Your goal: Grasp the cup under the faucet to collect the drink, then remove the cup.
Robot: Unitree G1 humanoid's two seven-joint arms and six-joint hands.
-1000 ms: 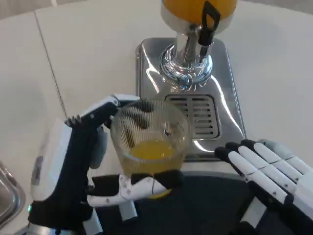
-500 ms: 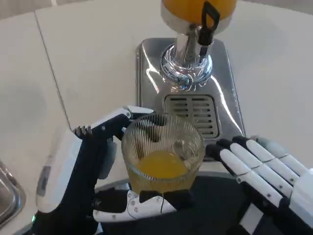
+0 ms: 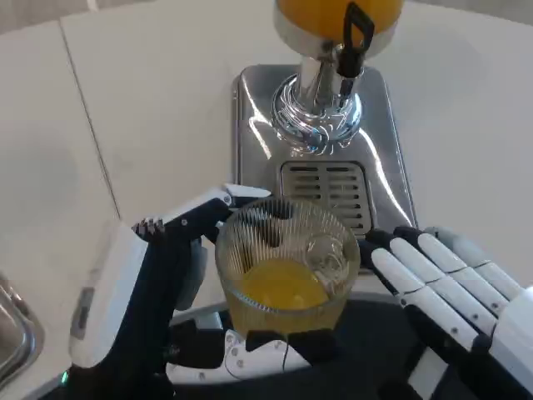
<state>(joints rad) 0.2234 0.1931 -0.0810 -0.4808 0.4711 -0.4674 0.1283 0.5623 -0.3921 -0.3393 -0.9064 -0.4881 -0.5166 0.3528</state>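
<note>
Left hand (image 3: 166, 308) wraps cup (image 3: 287, 267); right hand (image 3: 454, 296) flat, fingers extended beside.

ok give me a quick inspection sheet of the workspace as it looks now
surface: white table with a seam running down its left part.
job's things: ribbed clear cup holding orange drink, in front of the dispenser's drip grate; faucet with black lever above the steel base.
clutter: a metal edge at lower left, cannot tell what it is.
hands: left hand holds the cup, fingers around it; right hand beside the cup, fingers extended, holding nothing.
cables: nothing seen.
surroundings: nothing seen beyond the table.
</note>
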